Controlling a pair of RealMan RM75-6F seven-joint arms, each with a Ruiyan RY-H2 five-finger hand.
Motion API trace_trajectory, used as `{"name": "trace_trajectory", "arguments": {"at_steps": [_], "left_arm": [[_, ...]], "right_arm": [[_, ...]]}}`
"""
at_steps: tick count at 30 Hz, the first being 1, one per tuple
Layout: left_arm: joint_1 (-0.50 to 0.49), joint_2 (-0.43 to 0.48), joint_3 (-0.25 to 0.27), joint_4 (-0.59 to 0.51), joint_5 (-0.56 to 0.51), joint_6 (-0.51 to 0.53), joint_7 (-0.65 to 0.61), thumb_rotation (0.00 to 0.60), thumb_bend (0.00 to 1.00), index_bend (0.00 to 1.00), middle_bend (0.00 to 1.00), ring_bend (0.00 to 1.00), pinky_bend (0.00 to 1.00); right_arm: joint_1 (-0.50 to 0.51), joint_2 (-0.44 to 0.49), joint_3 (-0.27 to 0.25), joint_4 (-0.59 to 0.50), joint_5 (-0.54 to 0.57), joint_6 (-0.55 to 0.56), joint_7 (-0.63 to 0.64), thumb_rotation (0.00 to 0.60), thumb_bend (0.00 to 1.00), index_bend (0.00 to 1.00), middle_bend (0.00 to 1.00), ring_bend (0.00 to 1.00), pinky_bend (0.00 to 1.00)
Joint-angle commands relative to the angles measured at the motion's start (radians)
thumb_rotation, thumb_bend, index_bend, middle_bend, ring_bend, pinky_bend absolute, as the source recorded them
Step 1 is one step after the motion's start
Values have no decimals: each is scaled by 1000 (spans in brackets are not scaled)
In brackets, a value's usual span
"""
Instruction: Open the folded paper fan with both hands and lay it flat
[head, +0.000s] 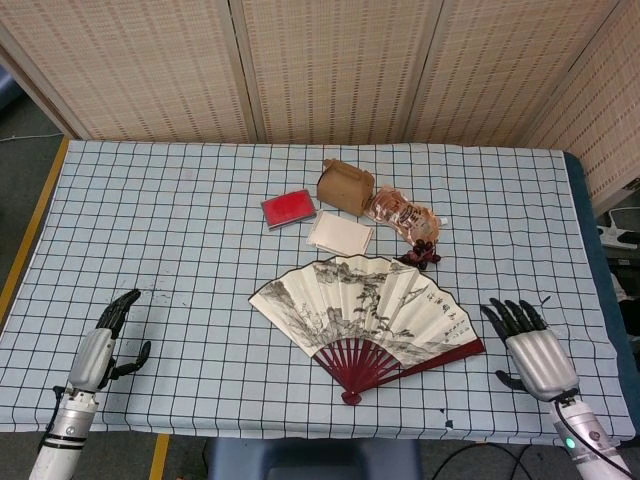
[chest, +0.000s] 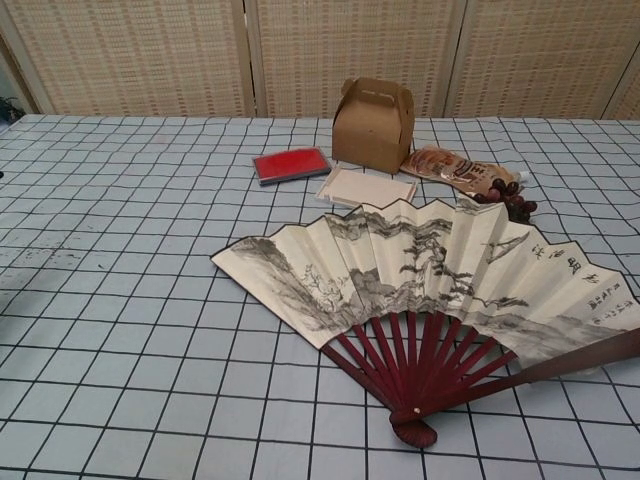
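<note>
The paper fan (head: 365, 308) lies spread open and flat on the checked tablecloth, its ink landscape facing up and its dark red ribs meeting at a pivot near the table's front edge; the chest view shows the fan (chest: 430, 285) filling the lower right. My right hand (head: 533, 352) is off to the right of the fan's red guard stick, apart from it, fingers spread and holding nothing. My left hand (head: 100, 345) hovers at the table's front left corner, far from the fan, fingers apart and empty. Neither hand shows in the chest view.
Behind the fan sit a brown gable box (head: 344, 186), a red flat case (head: 288, 208), a pale stack of cards (head: 339, 232), a wrapped snack packet (head: 399, 213) and a dark grape bunch (head: 424, 252). Woven screens close off the back.
</note>
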Motion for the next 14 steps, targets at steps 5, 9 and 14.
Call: {"name": "trace_trajectory", "arguments": {"at_steps": [5, 9, 14], "left_arm": [[66, 197, 26, -210, 51, 126, 365, 600, 429, 0, 0, 0, 59], [84, 214, 17, -231, 64, 173, 433, 600, 428, 0, 0, 0, 59], [83, 241, 32, -273, 18, 100, 480, 600, 420, 0, 0, 0, 59]], "right_arm": [[-164, 68, 0, -74, -46, 223, -23, 600, 107, 0, 0, 0, 0], [-179, 89, -3, -76, -50, 233, -30, 600, 107, 0, 0, 0, 0], [-185, 101, 31, -64, -12, 221, -7, 600, 106, 0, 0, 0, 0]]}}
